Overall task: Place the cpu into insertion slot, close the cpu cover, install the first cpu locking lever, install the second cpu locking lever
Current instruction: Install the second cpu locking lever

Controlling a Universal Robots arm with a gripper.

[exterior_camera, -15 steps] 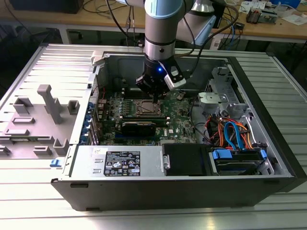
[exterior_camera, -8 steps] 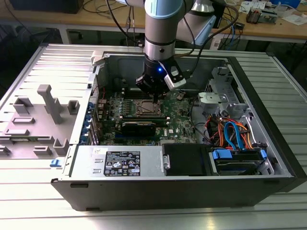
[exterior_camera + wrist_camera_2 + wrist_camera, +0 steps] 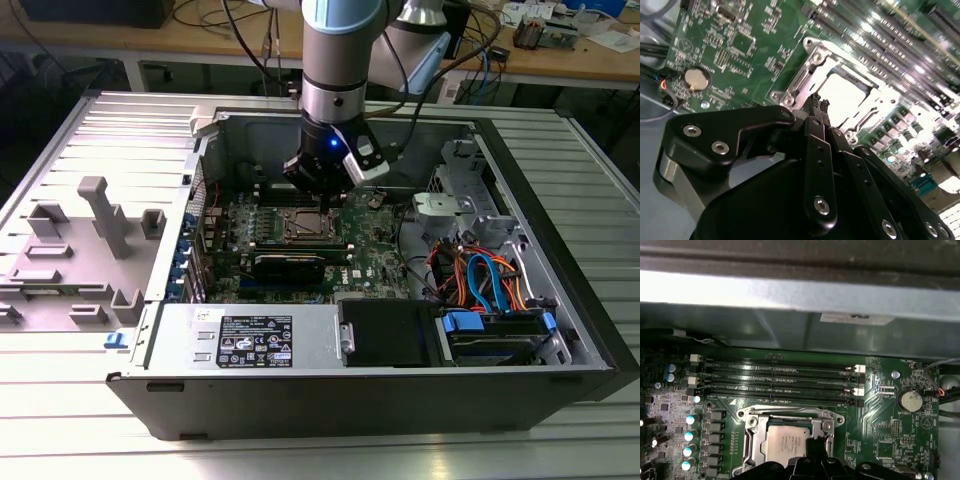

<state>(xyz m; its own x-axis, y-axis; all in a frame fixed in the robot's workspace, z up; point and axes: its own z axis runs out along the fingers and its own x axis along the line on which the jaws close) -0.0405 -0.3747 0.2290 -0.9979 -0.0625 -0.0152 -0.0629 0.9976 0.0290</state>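
The gripper [image 3: 818, 106] hovered just above the socket, its jaws pinched together and holding nothing that I could see. The cpu [image 3: 786, 444] sat in the socket with the cpu cover [image 3: 754, 429] framing it, apparently down. I reckoned pressing a lever wanted a steady, straight push at the socket's edge, clear of the memory slots [image 3: 775, 380] beside it.

Exterior view is evenly lit from overhead, soft shadows inside the case [image 3: 560, 300], and I see a blue glow on the arm's wrist [image 3: 331, 143]. Second wrist view: hard glare on the memory slots [image 3: 880, 30] and the cpu [image 3: 845, 97], which is nearly blown out white; far corner is soft. First wrist view is dimmer, with a bright band on the case wall [image 3: 790, 290] and slight overall blur.
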